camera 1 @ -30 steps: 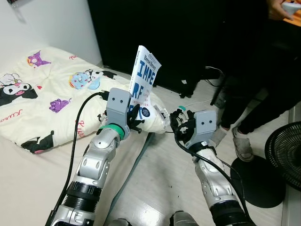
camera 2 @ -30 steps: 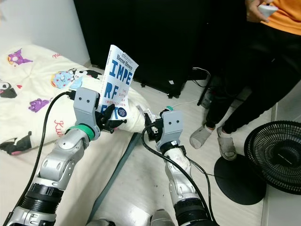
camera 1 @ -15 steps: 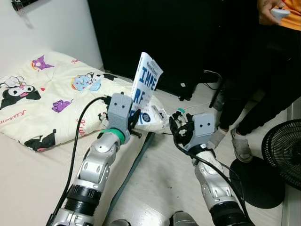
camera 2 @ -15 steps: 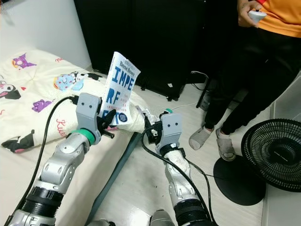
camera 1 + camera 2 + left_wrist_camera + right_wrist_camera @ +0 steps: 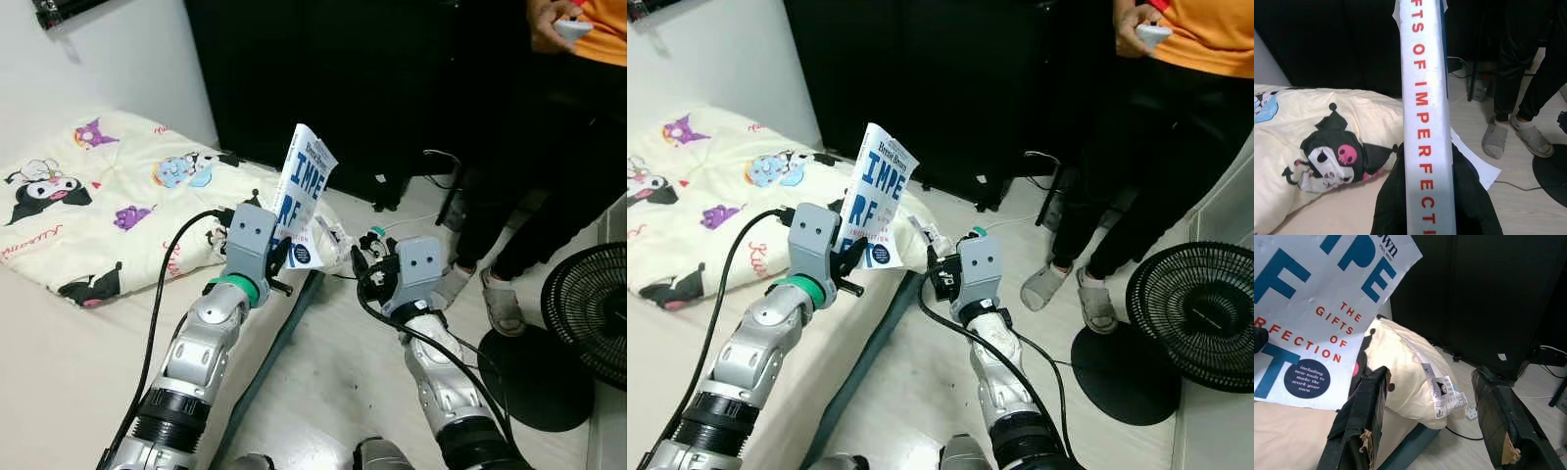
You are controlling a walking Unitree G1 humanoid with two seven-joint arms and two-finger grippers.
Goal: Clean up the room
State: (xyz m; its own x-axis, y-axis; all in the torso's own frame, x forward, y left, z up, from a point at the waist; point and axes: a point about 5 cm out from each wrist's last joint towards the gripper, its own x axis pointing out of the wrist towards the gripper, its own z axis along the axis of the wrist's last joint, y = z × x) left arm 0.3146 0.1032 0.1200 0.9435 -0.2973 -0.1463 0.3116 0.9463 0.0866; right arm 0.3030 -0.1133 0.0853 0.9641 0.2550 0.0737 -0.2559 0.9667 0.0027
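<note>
A white book (image 5: 305, 194) with big blue letters stands upright in my left gripper (image 5: 280, 257), which is shut on its lower edge. Its white spine with red letters (image 5: 1425, 122) runs up between the two black fingers (image 5: 1388, 196). My right gripper (image 5: 1430, 431) is open beside the book, over the floor, with nothing between its fingers (image 5: 1359, 421). From that wrist the book's cover (image 5: 1312, 313) lies close by, in front of a cream quilt corner.
A cream cartoon-print quilt (image 5: 108, 215) lies on the mattress (image 5: 59, 392) at left. A dark cabinet (image 5: 343, 88) stands behind. A person in an orange top (image 5: 1185, 117) stands at right, slippers on the floor. A black fan (image 5: 1195, 313) and cables lie to the right.
The camera has shifted slightly. My left gripper has carried the book a little lower and further over the mattress edge. The right gripper stays open nearby.
</note>
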